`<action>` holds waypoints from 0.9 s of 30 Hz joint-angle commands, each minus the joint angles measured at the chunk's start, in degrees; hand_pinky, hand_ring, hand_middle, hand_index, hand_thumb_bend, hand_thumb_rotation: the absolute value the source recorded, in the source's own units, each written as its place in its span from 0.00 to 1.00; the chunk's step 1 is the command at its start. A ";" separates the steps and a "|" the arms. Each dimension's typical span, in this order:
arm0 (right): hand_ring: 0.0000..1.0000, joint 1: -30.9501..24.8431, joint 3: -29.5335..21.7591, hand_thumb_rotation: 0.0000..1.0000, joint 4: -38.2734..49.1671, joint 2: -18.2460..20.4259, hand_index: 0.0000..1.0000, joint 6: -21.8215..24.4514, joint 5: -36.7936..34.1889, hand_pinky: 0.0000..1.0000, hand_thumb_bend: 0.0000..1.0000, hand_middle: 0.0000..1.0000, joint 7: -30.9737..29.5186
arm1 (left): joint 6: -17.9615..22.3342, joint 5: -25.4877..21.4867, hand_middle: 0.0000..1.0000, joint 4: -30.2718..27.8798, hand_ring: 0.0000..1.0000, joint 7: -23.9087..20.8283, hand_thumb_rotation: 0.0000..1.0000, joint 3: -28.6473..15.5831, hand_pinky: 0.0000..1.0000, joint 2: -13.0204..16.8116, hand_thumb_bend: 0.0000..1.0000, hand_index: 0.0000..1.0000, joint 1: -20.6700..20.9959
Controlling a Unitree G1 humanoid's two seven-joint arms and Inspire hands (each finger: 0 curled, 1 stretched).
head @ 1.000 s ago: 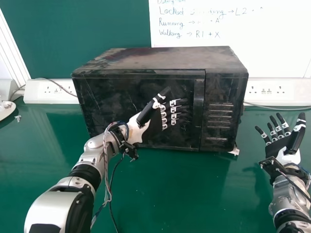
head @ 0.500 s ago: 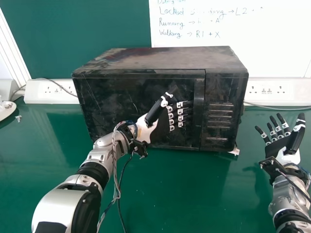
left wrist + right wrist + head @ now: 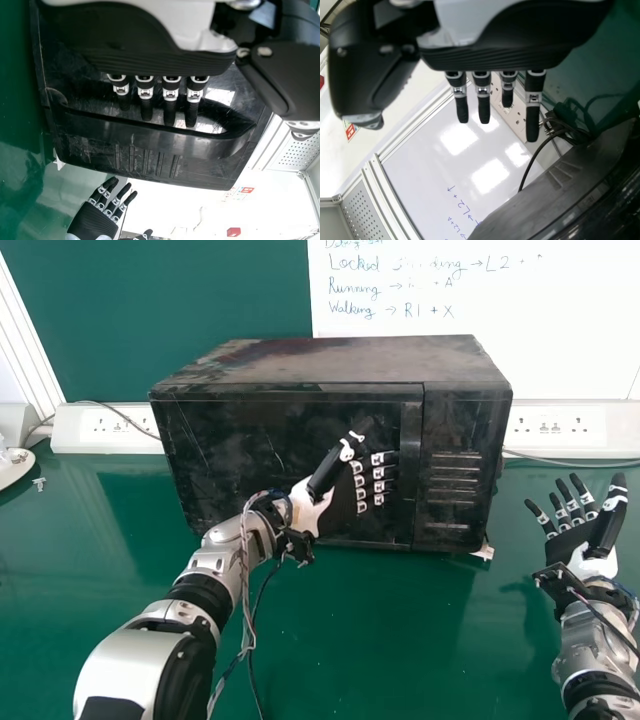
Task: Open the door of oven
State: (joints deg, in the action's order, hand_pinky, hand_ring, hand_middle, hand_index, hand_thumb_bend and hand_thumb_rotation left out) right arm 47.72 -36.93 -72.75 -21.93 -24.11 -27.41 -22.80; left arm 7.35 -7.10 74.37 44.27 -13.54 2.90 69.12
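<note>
My left hand is in front of the black oven's door, its fingers straight and pointing at the upright door handle near the control panel. In the left wrist view the fingers of my left hand reach to the recess along the handle; whether the tips touch it I cannot tell. The door is closed. My right hand is held open over the table to the right of the oven; in the right wrist view the right hand has straight fingers.
The oven stands on a green table against the wall. Socket strips run behind it on both sides, with cables. A white object lies at the far left edge, and a whiteboard is behind.
My left hand and arm have moved right along the door, closer to the handle, most of it in the first half second. The right hand and the oven have stayed put.
</note>
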 commanded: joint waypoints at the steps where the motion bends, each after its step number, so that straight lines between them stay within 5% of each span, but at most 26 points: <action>1: 0.97 0.18 0.18 0.95 0.46 0.51 0.98 -0.31 0.02 0.92 1.00 1.00 0.13 | -0.64 -0.47 0.90 0.38 0.82 -0.46 0.84 -0.41 0.59 -0.29 0.83 0.89 1.67; 27: 0.97 0.41 0.13 0.95 0.45 0.76 0.98 -0.36 -0.19 0.93 1.00 1.00 0.08 | -0.39 1.92 0.87 0.35 0.77 0.79 0.87 2.16 0.56 -3.16 0.87 0.85 2.57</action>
State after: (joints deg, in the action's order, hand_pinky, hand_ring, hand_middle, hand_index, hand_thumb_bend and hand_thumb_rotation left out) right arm 47.73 -36.85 -72.76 -21.73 -24.16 -27.43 -22.42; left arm 7.11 -5.56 74.38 44.17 -12.19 0.40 70.41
